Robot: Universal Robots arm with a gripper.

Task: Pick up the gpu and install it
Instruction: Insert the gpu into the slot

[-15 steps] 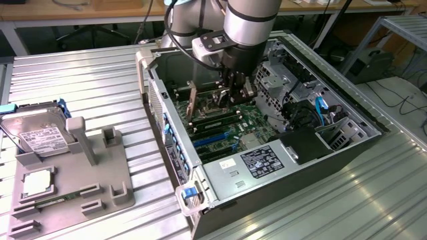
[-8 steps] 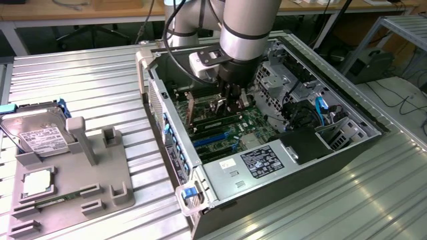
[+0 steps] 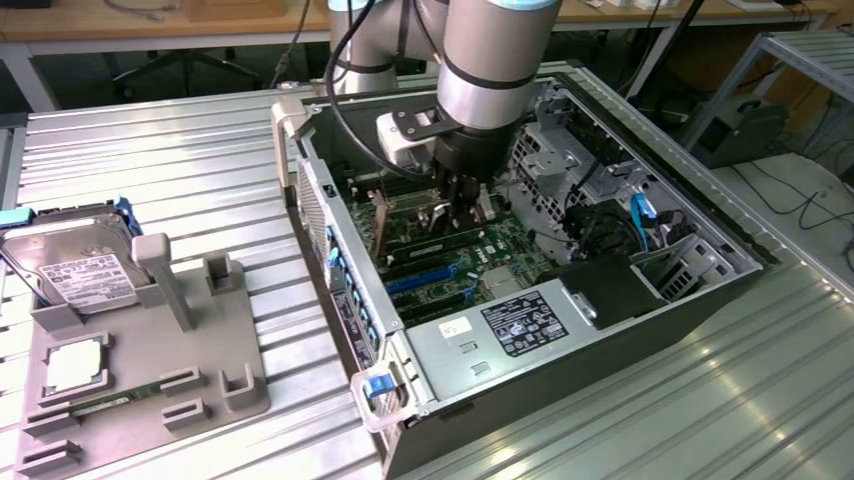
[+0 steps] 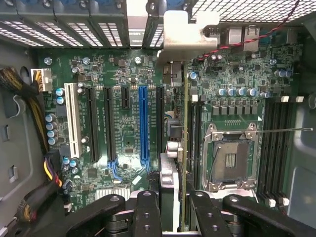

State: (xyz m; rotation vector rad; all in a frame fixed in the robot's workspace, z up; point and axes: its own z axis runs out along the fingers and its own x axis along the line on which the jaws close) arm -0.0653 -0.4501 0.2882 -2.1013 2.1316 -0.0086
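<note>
Black pincer (image 4: 175, 200), 1 gpu (image 4: 183, 148) clamped, 1 motherboard (image 4: 129, 148)

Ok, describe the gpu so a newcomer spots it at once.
Look into the open computer case; over its green motherboard the pincer grips the gpu on edge. It is the thin card ending in a bent silver bracket, unlike the slots fixed flat around it.

A ribbed, silvery metal tabletop (image 3: 174, 150) spans the exterior view and catches bright glare toward four o'clock. A wooden desk (image 3: 200, 20) runs across twelve o'clock, with a dark chair base (image 3: 180, 70) in the shadow beneath it. At two o'clock stands a grey metal frame (image 3: 801, 50), with cables (image 3: 787, 190) trailing over the pale floor (image 3: 814, 225) below.
</note>
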